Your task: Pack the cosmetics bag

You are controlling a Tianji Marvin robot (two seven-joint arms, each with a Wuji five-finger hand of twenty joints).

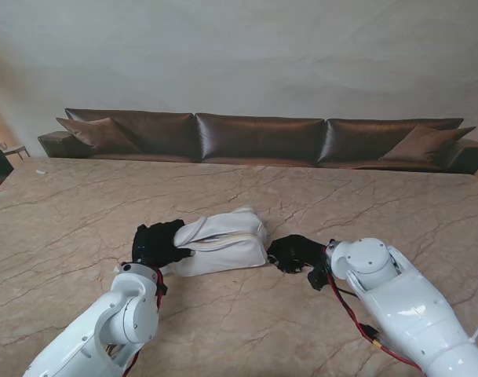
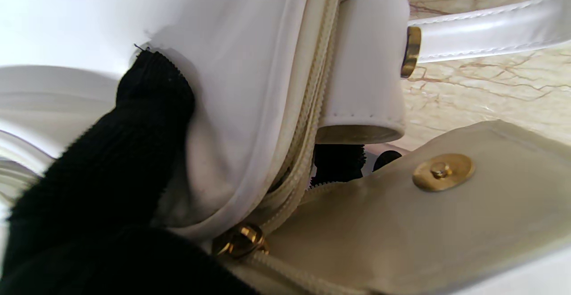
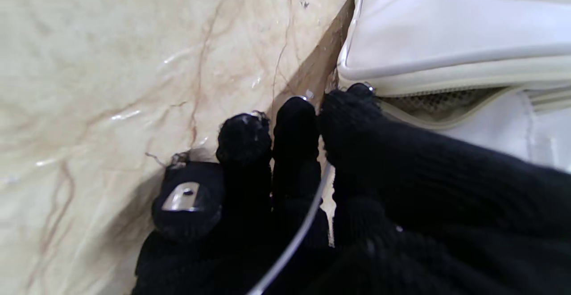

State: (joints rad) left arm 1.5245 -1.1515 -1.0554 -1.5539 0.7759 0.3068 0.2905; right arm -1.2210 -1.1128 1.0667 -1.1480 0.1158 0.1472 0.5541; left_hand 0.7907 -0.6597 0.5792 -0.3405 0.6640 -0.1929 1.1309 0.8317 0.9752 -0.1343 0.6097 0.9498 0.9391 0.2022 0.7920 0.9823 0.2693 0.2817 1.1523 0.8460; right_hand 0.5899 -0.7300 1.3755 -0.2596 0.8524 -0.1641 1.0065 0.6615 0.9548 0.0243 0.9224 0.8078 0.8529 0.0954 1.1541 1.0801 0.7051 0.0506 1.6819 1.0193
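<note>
Left hand (image 1: 155, 243), black-gloved, is clamped on the left end of the white cosmetics bag (image 1: 223, 242), and the left wrist view shows a gloved finger (image 2: 134, 134) pressing into the bag's soft white side right beside the cream zipper (image 2: 308, 121), with another fingertip showing past the zipper line. A gold zipper pull (image 2: 241, 241) sits close to that grip, a flap with a gold snap (image 2: 442, 171) lies alongside, and a white strap (image 2: 490, 31) runs off over the marble. Over on the right, the right hand (image 1: 295, 254) rests at the bag's right end with its fingers (image 3: 294, 125) bunched together and curled down, tips on the worktop (image 1: 82, 204); one fingertip touches the bag's corner at the zipper, gripping nothing that I can see. Bag lies on its side, mid-worktop, between the two hands. Brown sofa (image 1: 262, 137) along the far wall.
</note>
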